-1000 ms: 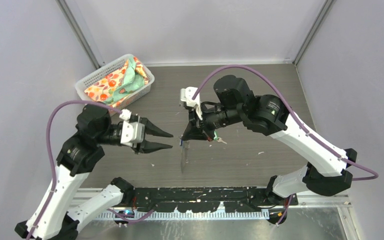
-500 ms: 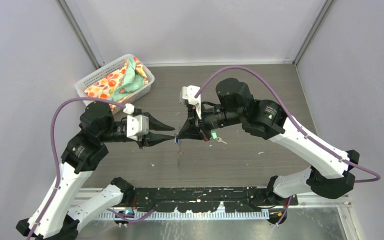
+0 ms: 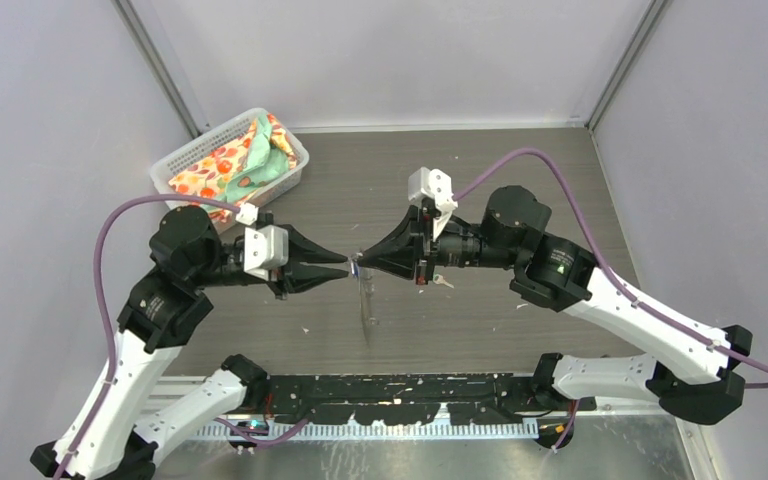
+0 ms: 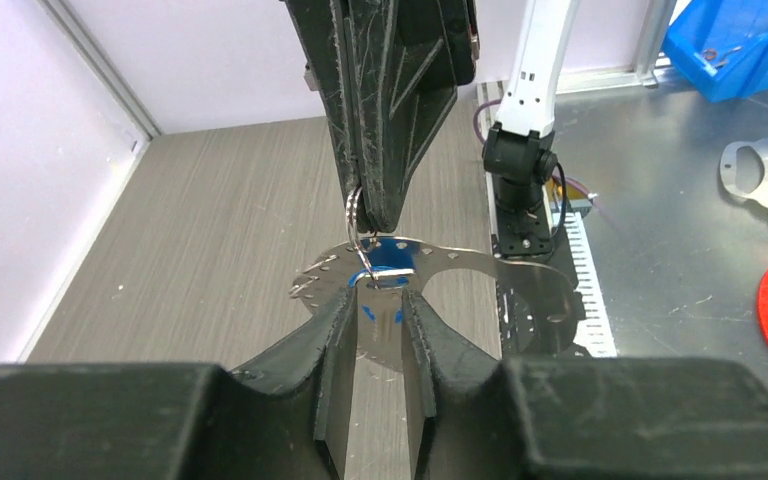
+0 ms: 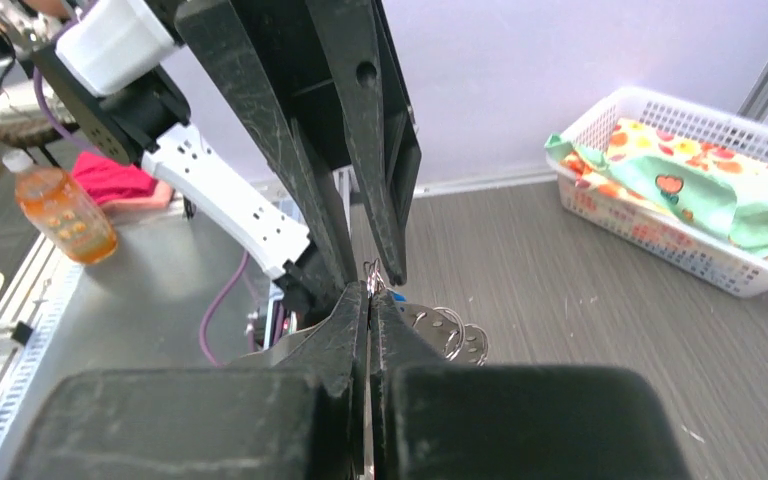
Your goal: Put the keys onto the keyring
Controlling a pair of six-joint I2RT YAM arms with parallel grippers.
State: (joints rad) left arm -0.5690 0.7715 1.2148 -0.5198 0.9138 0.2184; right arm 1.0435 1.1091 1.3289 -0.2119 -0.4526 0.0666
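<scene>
My right gripper (image 3: 363,264) is shut on the small wire ring at the top of the keyring (image 3: 366,305), whose grey loop hangs below it. In the left wrist view the loop (image 4: 520,270) shows as a thin silver band with holes. The blue key (image 4: 392,258) hangs at the ring. My left gripper (image 3: 346,267) faces the right one tip to tip. Its fingers (image 4: 335,320) stand a narrow gap apart with the key's flat silver part just beyond the tips. The green key (image 3: 434,279) lies on the table under the right wrist. In the right wrist view the ring (image 5: 372,272) pokes from the shut fingertips.
A white mesh basket (image 3: 175,165) with patterned cloth stands at the back left, also in the right wrist view (image 5: 660,100). Off the table are an orange bottle (image 5: 63,210), a blue bin (image 4: 740,40) and the metal rail (image 3: 410,385) at the near edge.
My left gripper stayed at the hanging key and narrowed its fingers. My right arm swung to the right and levelled out, still holding the ring in the same spot.
</scene>
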